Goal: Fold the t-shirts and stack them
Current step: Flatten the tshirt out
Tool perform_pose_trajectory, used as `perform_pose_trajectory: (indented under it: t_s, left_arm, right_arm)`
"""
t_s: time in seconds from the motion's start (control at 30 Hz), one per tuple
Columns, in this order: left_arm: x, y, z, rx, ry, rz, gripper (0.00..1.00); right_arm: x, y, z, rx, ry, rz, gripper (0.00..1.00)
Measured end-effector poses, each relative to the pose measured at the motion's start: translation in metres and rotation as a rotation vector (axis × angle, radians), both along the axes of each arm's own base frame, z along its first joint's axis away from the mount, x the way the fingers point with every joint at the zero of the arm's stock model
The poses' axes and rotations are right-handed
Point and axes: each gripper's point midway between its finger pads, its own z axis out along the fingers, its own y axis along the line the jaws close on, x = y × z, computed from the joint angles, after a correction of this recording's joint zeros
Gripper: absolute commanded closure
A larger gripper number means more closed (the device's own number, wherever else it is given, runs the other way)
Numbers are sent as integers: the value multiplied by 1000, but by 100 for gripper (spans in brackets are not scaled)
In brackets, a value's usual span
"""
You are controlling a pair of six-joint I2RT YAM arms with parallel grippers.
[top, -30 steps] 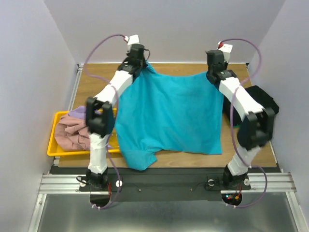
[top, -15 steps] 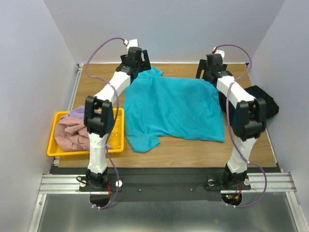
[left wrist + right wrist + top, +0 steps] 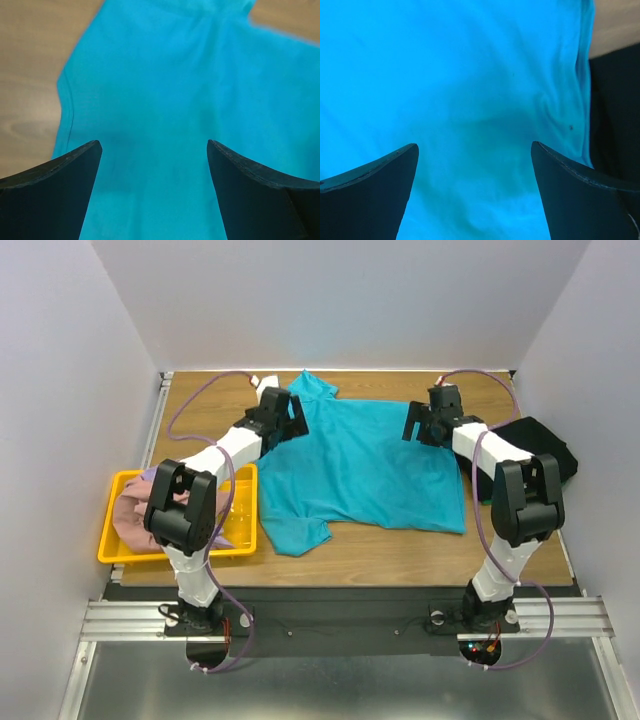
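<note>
Left gripper (image 3: 152,150) and right gripper (image 3: 474,150) have come down and let go. Both hang wide open over the one teal shirt (image 3: 370,465), flat on the table (image 3: 200,410). One black shirt (image 3: 545,445) lies at its right, one pink shirt (image 3: 140,515) in one tray (image 3: 108,535).

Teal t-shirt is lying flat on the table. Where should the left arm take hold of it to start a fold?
Probably the near sleeve of the teal t-shirt: it juts out past the body, with bare table beside its tip. Bring the left gripper, jaws open, straight down from above and pinch across the sleeve's edge, since flat cloth offers no side to grip.
</note>
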Motion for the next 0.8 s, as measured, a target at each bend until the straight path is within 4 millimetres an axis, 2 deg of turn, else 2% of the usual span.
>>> perform_pose_trajectory:
  t_s: [0.03,0.07,0.13,0.23,0.33,0.37,0.43,0.57,0.67,0.73,0.8]
  left_arm:
    - [-14,2,-18,11,45,1,1]
    - [-22,4,-27,16,69,4,1]
    - [-53,6,-43,32,122,1,1]
    - [-95,4,-38,29,126,11,1]
    - [-137,-7,-16,-29,78,-1,1]
    - [-146,-8,-14,-45,75,-1,1]
    - [-179,-15,-14,-87,77,-23,1]
    - [-237,-14,-42,-106,175,-49,1]
    - [-283,-17,-69,-101,268,-82,2]
    - [-306,-18,-81,-85,326,-100,9]
    - [-315,-17,-87,-74,356,-94,14]
  right_arm:
    - [-4,1,-7,7,19,1,0]
    - [-7,1,-12,11,30,2,0]
    - [-16,2,-20,17,50,3,0]
    - [-45,-1,-26,22,83,-4,0]
    - [-71,-4,-13,43,54,-19,0]
    - [-80,-6,-5,54,36,-29,0]
    - [-94,-8,11,74,-17,-44,0]
    - [-128,-13,31,129,-100,-87,0]
    - [-149,-15,30,164,-119,-112,0]
    - [-161,-15,28,193,-132,-123,0]
    - [-169,-14,28,218,-146,-129,0]
